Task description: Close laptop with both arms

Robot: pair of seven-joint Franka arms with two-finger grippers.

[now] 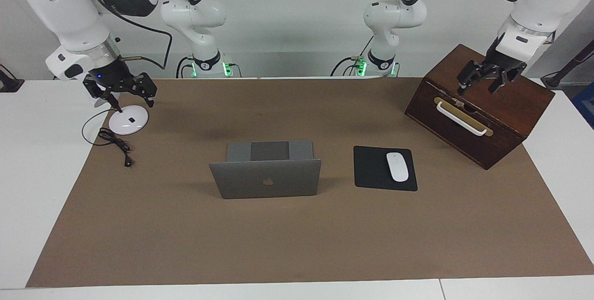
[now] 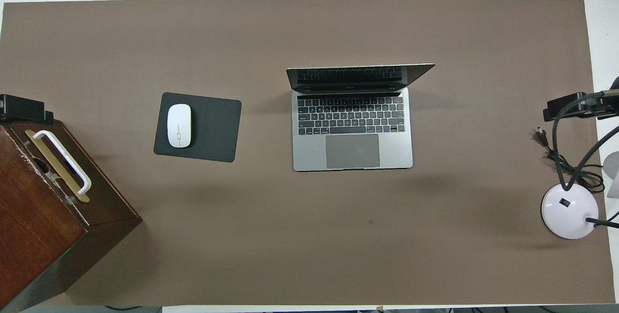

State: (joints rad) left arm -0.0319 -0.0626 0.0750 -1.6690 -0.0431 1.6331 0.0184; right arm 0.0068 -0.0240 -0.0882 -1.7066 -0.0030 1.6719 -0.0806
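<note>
Thin silver-grey metal laptop open, frame centre. Left gripper upper right, right gripper upper left, both fingers spread, empty.

Brown-matted table, laptop, mousepad, wooden box, lamp

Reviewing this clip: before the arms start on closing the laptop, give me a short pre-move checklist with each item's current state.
1. Lid of the laptop is up and there to push: ok, open, with the screen toward the robots.
2. Keyboard free of objects: ok, nothing lies on it in the overhead view.
3. Left gripper free: ok, open, holding nothing, over the wooden box.
4. Right gripper free: ok, open, holding nothing, above the lamp cord.
5. Mousepad and mouse apart from the laptop: ok, beside it toward the left arm's end.
6. Either gripper at the lid: not ok, both hang at the table's ends.
</note>
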